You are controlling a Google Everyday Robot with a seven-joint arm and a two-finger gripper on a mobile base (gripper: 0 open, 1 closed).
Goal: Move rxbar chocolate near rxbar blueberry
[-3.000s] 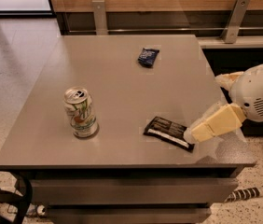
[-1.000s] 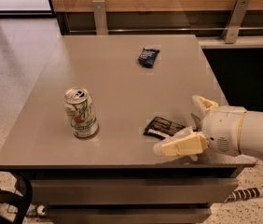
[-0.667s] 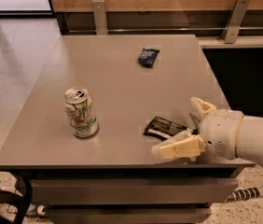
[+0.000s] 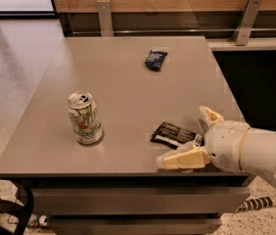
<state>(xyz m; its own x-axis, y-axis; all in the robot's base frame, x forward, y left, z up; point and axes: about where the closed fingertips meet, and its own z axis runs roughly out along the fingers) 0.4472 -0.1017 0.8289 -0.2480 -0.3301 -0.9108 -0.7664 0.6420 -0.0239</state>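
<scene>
The rxbar chocolate (image 4: 171,133), a flat black wrapper with white lettering, lies near the table's front right edge. The rxbar blueberry (image 4: 155,59), a small dark navy packet, lies far back on the table, well apart from the black bar. My gripper (image 4: 184,138) is at the front right corner, low over the black bar's right end. It is open: one cream finger (image 4: 183,158) lies in front of the bar and the other finger (image 4: 209,116) stands behind it. The bar's right end is hidden by the gripper.
A white and green soda can (image 4: 84,117) stands upright at the front left of the grey table (image 4: 113,87). A wooden wall with metal posts (image 4: 104,14) runs behind the table. The floor lies to the left.
My gripper swung from the table's right side down to the front right corner and now straddles the black bar. In the last second it shifted only slightly. The bars and can stayed put.
</scene>
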